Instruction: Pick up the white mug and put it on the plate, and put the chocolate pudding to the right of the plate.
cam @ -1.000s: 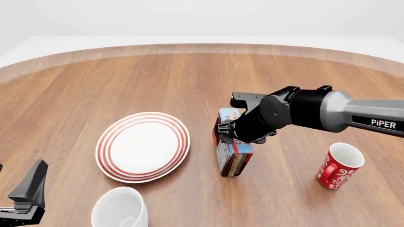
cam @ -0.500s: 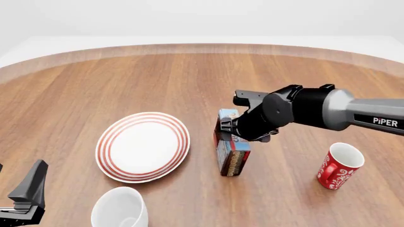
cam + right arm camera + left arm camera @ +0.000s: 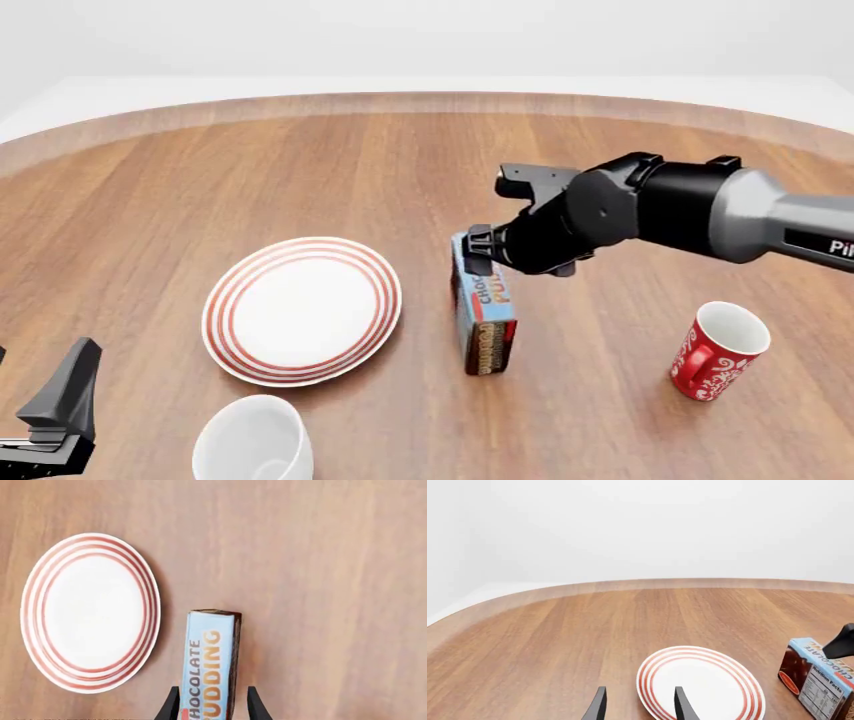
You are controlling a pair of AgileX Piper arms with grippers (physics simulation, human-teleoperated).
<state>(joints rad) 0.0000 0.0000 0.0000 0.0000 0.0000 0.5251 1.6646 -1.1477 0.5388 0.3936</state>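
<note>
In the left wrist view, the left gripper (image 3: pixel 639 707) is showing only two dark fingertips, spread apart with nothing between them, pointing toward the plate (image 3: pixel 702 684); the chocolate pudding (image 3: pixel 817 682) is standing on the table (image 3: pixel 560 640) off to one side of the plate, with a dark part of the right arm just beside its top. In the front view, the right gripper (image 3: pixel 483 246) is sitting at the far end of the pudding box, which is now resting on its narrow edge just right of the plate and apart from its rim; half a second ago the box was already standing upright there, and the arm is drawing up and back. The white mug (image 3: pixel 254 440) is waiting near the front edge, below the plate and close to the idle left gripper, and the red mug (image 3: pixel 715 350) is standing far right. In the right wrist view, the fingers (image 3: pixel 171 705) are flanking the box's end, though whether they are pinching it or just releasing I cannot tell. Judging from this, the pudding placement is nearly finished and the mug is remaining to be done.
</note>
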